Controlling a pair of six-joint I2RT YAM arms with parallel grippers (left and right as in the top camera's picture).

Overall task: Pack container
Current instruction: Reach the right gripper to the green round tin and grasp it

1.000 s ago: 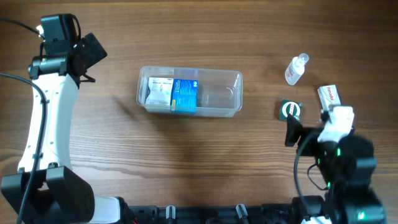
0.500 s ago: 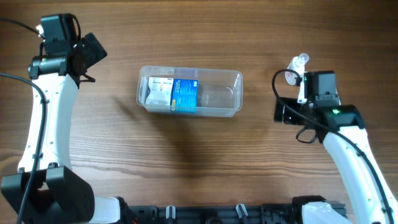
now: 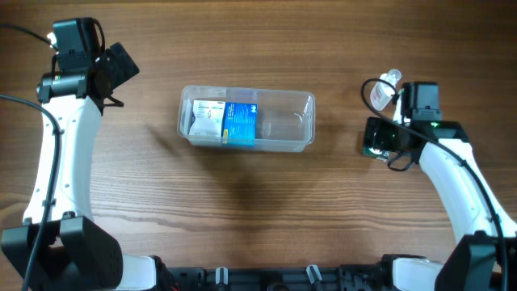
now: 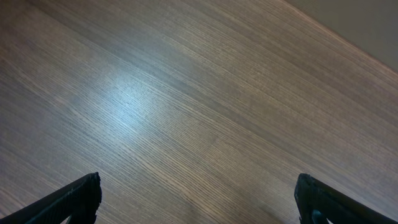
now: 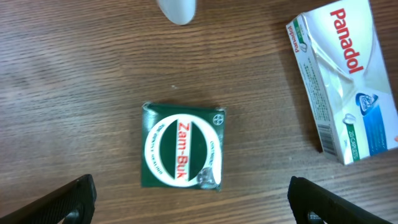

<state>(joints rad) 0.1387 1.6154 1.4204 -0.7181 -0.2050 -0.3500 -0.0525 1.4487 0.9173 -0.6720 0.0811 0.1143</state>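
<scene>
My right gripper [image 5: 193, 194] hangs with its fingers spread wide and nothing between them, one at each lower corner of the wrist view. I have it there because the green Zam-Buk box [image 5: 183, 145] lies flat on the table [image 3: 242, 210] directly below, centred in the gap, so a straight drop should bring the pads down on either side of it. Just beside it to the right, apart from it, lies the white Panadol box [image 5: 341, 78], angled and label up. From overhead the arm hides that box, and the small clear bottle [image 3: 386, 87] lies on its side just beyond the wrist. I judge the Zam-Buk box is the next pick, being the closest and the squarest to the jaws. The container [image 3: 287, 121] sits near the middle of the table, well apart from this cluster, long side across. A blue-and-white box [image 3: 240, 121] and a white box [image 3: 207, 119] are packed into its left half, which leaves the right half free for what remains. My left gripper [image 4: 199, 200] is parked at the far left corner, fingers apart over bare wood, holding nothing and out of the way.
</scene>
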